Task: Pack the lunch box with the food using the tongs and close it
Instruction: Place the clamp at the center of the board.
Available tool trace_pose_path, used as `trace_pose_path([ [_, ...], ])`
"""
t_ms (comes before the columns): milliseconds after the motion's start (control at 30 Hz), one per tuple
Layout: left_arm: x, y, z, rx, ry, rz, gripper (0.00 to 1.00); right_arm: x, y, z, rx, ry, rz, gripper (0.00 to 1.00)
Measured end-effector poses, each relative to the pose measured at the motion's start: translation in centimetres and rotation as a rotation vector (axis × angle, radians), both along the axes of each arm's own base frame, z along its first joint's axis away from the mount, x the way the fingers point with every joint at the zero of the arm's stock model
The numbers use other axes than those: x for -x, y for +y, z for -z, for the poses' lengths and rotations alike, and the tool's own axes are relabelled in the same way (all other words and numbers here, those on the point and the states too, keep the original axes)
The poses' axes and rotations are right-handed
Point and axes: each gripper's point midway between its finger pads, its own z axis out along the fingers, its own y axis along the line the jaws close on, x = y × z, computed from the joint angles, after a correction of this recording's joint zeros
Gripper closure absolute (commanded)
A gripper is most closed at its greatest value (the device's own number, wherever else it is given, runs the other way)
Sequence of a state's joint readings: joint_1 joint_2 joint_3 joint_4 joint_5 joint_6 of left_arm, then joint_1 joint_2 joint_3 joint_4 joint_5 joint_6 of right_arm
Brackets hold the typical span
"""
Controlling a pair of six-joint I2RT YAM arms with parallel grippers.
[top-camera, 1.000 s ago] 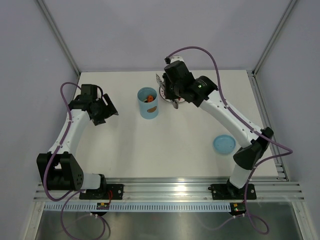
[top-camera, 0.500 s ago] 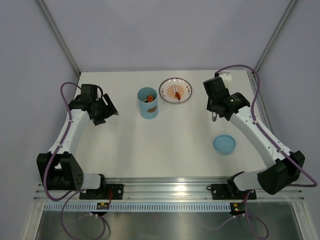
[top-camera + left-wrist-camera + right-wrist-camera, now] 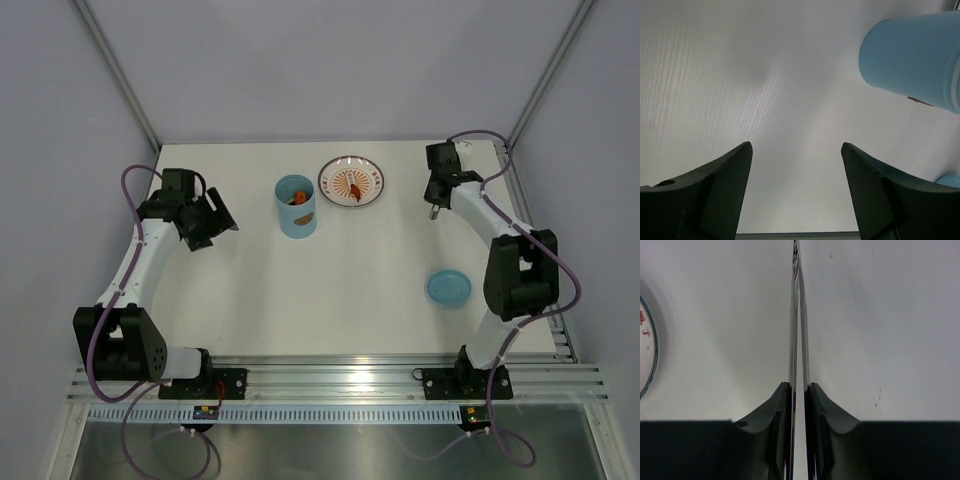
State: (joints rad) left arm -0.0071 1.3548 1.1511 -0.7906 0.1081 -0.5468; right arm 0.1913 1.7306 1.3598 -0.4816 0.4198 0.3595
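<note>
Clamping the tongs (image 3: 796, 315) in the narrowed right hand (image 3: 799, 390), arms pinched together, off right of the plate (image 3: 375, 172) (one orange piece of food (image 3: 354, 186) there, likely next), with the left hand (image 3: 796, 145) wide, empty, poised near the upright lunch box (image 3: 297, 208).

White table (image 3: 330, 290) bears lunch box (image 3: 296, 207), plate (image 3: 325, 182), lid (image 3: 448, 288).

The lunch box (image 3: 298, 222) stands just left of the plate (image 3: 371, 180); the lid (image 3: 448, 288) lies well apart, near right.
</note>
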Motion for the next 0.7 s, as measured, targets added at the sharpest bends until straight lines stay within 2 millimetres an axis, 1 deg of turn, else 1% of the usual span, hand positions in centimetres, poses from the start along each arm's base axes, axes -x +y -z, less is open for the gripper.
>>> trace_pose_path([
  [100,0.0,0.0,0.0,0.001,0.0,0.0,0.24,-2.4,-0.7,3.4,-0.002,0.039,0.009,0.69],
  [133,0.0,0.0,0.0,0.001,0.001,0.0,0.24,-2.9,-0.8,4.2,0.0,0.046,0.01,0.57],
  [233,0.0,0.0,0.0,0.0,0.001,0.0,0.23,-3.6,-0.5,6.7,-0.009,0.077,0.002,0.33],
  [267,0.0,0.0,0.0,0.0,0.001,0.0,0.24,-3.6,-0.4,7.1,-0.013,0.087,-0.002,0.2],
  [300,0.0,0.0,0.0,-0.001,0.001,0.0,0.24,-3.5,-0.3,7.4,-0.017,0.093,-0.005,0.16],
  [333,0.0,0.0,0.0,0.0,0.001,0.0,0.24,-3.5,-0.2,7.5,-0.021,0.094,-0.006,0.12],
  [367,0.0,0.0,0.0,0.0,0.001,0.0,0.24,-3.6,-0.1,7.5,-0.026,0.094,-0.01,0.06],
  [400,0.0,0.0,0.0,0.0,0.001,0.0,0.24,-3.6,-0.1,7.4,-0.03,0.09,-0.012,0.03],
  [433,0.0,0.0,0.0,0.0,0.001,0.001,0.24,-3.7,0.0,7.2,-0.035,0.085,-0.01,0.01],
  [533,0.0,0.0,0.0,0.0,0.001,0.001,0.24,-3.6,0.1,6.6,-0.041,0.077,-0.014,0.01],
  [600,0.0,0.0,0.0,0.0,0.001,0.001,0.24,-3.5,0.1,5.3,-0.045,0.058,-0.014,0.01],
  [700,0.1,0.0,-0.1,0.0,-0.003,0.001,0.24,-3.0,0.0,2.1,-0.054,0.012,-0.013,0.01],
])
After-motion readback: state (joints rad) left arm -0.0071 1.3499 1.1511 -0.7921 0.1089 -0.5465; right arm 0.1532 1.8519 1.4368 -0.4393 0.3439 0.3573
